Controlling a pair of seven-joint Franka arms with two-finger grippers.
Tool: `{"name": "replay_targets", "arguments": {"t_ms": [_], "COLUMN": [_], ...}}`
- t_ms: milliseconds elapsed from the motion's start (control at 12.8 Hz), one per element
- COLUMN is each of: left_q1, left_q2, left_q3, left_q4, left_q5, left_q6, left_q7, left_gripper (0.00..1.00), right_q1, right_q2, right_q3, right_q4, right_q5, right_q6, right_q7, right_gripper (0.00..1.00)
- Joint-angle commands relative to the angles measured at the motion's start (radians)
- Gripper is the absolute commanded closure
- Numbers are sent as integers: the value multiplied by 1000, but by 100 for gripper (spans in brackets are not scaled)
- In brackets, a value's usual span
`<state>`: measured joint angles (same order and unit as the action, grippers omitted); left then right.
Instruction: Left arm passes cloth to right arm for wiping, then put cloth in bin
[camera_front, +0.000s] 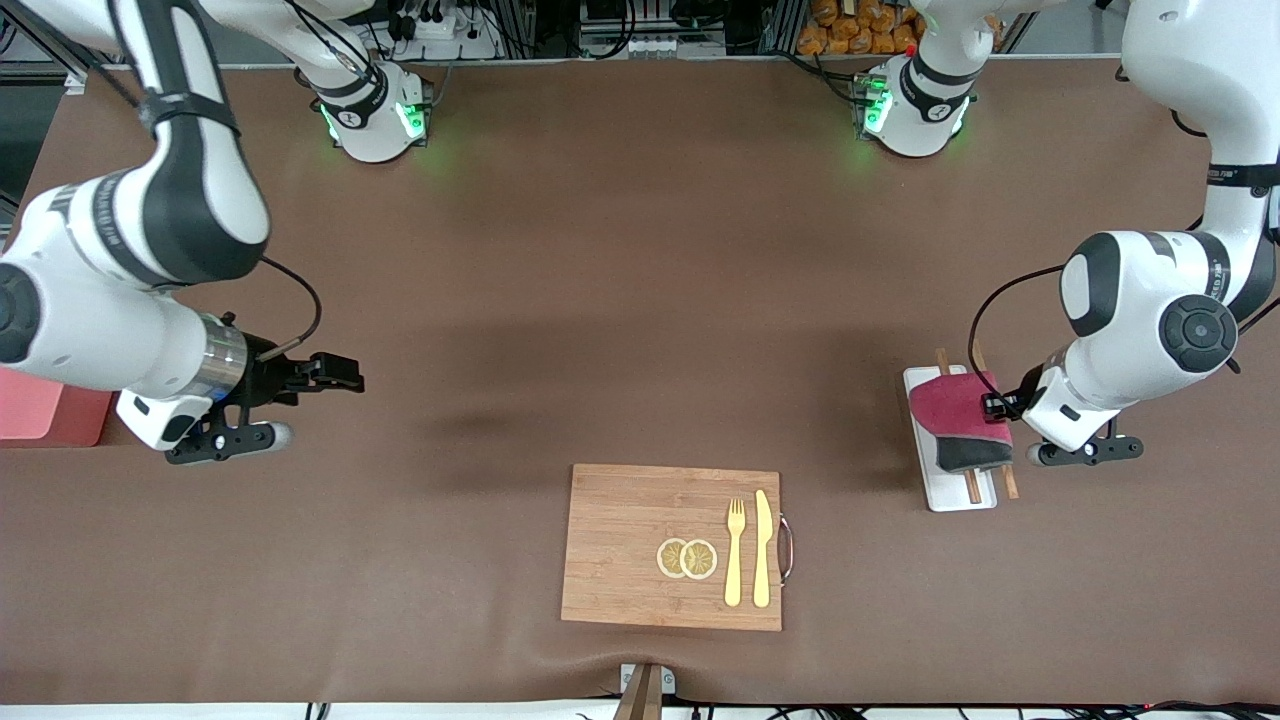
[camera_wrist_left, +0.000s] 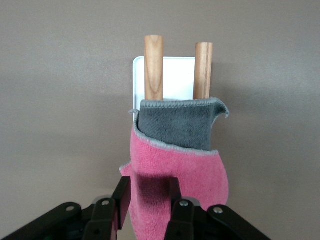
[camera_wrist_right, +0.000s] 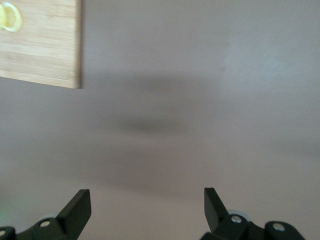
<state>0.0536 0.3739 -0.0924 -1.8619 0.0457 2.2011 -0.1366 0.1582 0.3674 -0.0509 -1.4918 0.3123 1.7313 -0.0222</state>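
The crimson-pink cloth (camera_front: 955, 403) with its dark grey reverse lies draped over two wooden sticks (camera_front: 972, 487) on a white tray (camera_front: 945, 497) toward the left arm's end of the table. My left gripper (camera_front: 996, 405) is at the cloth's edge. In the left wrist view the cloth (camera_wrist_left: 185, 167) fills the gap in the left gripper (camera_wrist_left: 150, 184), and both fingers are closing on it. My right gripper (camera_front: 350, 377) hangs open over bare table at the right arm's end, nothing between its fingers (camera_wrist_right: 80, 205). The pink bin (camera_front: 45, 412) shows partly under the right arm.
A wooden cutting board (camera_front: 640, 520) lies near the front camera at mid-table, carrying two lemon slices (camera_front: 687, 558), a yellow fork (camera_front: 735, 550) and a knife (camera_front: 762, 548). Its corner (camera_wrist_right: 45, 50) shows in the right wrist view. Brown mat covers the table.
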Motion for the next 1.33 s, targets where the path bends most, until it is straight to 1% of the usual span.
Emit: {"name": "replay_targets", "arguments": {"t_ms": [0, 234, 312, 390, 468, 546, 624, 780, 1014, 1092, 1248], "left_q1": [0, 0, 0, 0, -1, -1, -1, -1, -17, -18, -14], "left_q2": [11, 14, 16, 16, 16, 16, 16, 16, 7, -4, -29], "left_q3": [-4, -4, -4, -4, -4, -7, -7, -7, -16, -21, -62], "left_q4": [7, 10, 10, 12, 13, 13, 13, 13, 13, 15, 17], "left_q5": [13, 11, 11, 13, 11, 13, 13, 13, 13, 13, 11], "left_q6": [11, 11, 11, 11, 11, 11, 11, 11, 8, 3, -1], "left_q7": [-9, -9, -9, -9, -9, -9, -9, -9, -8, -6, -15], "left_gripper": [65, 72, 72, 75, 82, 87, 92, 100, 100, 100, 100], "right_q1": [-16, 6, 7, 6, -2, -2, 0, 10, 26, 35, 29], "right_q2": [1, -8, -10, -12, -16, -27, -31, -35, -38, -38, -38], "right_q3": [8, 11, 13, 11, 11, 11, 11, 11, 13, 13, 11], "right_q4": [-4, -5, -5, -11, -34, -60, -65, -65, -65, -65, -65], "right_q5": [100, 103, 120, 164, 215, 259, 277, 280, 284, 295, 343], "right_q6": [-25, -61, -71, -79, -85, -84, -82, -79, -81, -81, -78], "right_q7": [130, 321, 338, 361, 408, 441, 455, 496, 536, 579, 675], "right_gripper": [0, 0, 0, 0, 0, 0, 0, 0, 0, 0, 0]}}
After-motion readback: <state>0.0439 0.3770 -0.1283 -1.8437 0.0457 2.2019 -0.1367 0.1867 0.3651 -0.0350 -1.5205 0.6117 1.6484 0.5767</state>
